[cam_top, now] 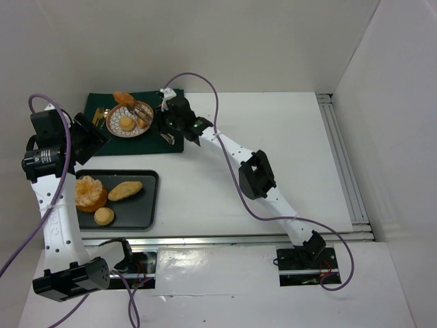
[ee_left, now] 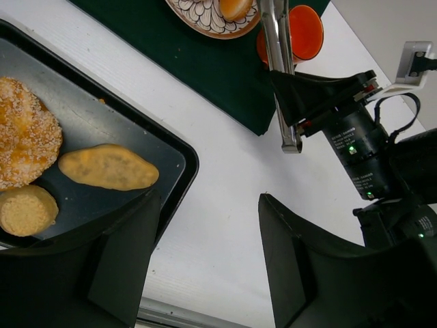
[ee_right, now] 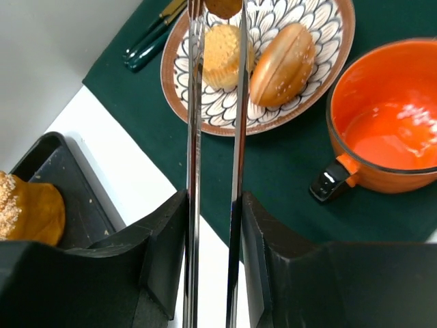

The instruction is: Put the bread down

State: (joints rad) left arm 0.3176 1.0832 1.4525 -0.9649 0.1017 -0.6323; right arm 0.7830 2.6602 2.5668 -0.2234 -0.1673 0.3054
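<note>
A patterned plate (ee_right: 314,75) on the green cloth (ee_right: 287,171) carries a round tan bun (ee_right: 220,58) and an oval reddish-brown roll (ee_right: 281,65). My right gripper (ee_right: 214,198) is shut on metal tongs (ee_right: 193,137) that reach over the plate. Between their tips sits a long orange-brown roll, mostly cut off by the frame edge. On the black tray (cam_top: 147,205) lie a sesame bun (cam_top: 90,193), an oval roll (cam_top: 125,190) and a small round bun (cam_top: 104,215). Above the table beside the tray, my left gripper (ee_left: 208,225) stands open, nothing between its fingers.
An orange cup (ee_right: 392,130) stands on the cloth right beside the plate. Gold and green cutlery (ee_right: 153,31) lies at the cloth's other side. A metal rail (cam_top: 341,164) runs along the table's right edge, another along the front (cam_top: 259,239).
</note>
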